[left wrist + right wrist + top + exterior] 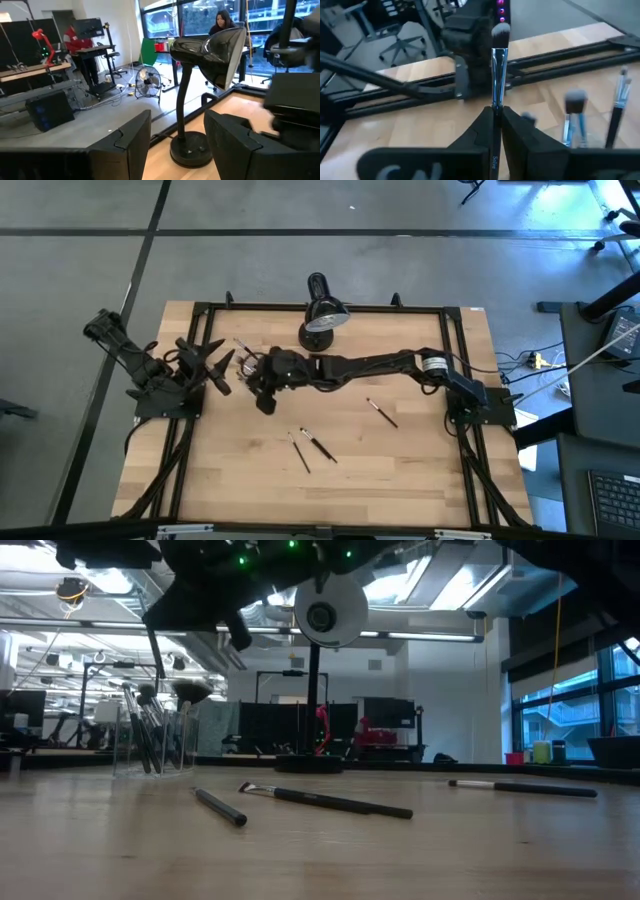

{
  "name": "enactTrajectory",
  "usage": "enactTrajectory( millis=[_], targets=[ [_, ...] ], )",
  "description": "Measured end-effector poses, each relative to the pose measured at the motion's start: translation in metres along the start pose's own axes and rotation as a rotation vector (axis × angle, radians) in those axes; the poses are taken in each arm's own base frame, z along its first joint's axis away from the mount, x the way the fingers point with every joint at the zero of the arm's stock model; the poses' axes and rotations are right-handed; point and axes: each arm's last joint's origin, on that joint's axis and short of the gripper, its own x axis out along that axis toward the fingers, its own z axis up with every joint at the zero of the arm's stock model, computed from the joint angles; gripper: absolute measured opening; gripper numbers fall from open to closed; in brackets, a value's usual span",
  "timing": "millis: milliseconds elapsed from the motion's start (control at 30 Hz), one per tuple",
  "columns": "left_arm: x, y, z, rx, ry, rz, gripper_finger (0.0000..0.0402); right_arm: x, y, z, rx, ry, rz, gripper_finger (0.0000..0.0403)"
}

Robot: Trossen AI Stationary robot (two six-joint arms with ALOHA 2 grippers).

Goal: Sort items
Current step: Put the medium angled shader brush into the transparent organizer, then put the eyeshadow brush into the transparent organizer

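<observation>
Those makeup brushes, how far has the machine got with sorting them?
Several brushes already stand in the clear cup. The right end effector is shut on one brush, held bristles-up by the cup near the left arm. Three loose brushes lie on the table: two close together and one nearer the right arm. The left end effector waits open, facing the desk lamp.

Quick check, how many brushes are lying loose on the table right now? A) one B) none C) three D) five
C: the high view shows three brushes flat on the wood, brush one, brush two and brush three, while the right hand holds a fourth upright and others stand in the clear cup.
</observation>
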Motion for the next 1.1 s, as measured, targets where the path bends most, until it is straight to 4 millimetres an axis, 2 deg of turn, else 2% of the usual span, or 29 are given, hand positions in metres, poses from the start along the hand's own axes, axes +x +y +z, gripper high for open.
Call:
enactTrajectory(
  millis=[133, 367, 800, 1100],
  targets=[
    [-0.003, 0.000, 0.000, 0.006, -0.006, -0.012, 0.0180, 0.009, -0.015, -0.003, 0.032, -0.039, -0.018, 0.0029],
    [-0.003, 0.000, 0.000, 0.007, -0.007, -0.012, 0.0180, 0.027, -0.035, -0.028, 0.104, 0.024, 0.015, 0.0032],
    [-0.003, 0.000, 0.000, -0.006, -0.007, -0.012, 0.0180, 0.030, -0.034, -0.035, 0.124, 0.063, 0.033, 0.0036],
    [-0.003, 0.000, 0.000, -0.006, -0.006, -0.013, 0.0180, 0.030, -0.035, -0.038, 0.128, 0.098, 0.023, 0.0100]
  ],
)
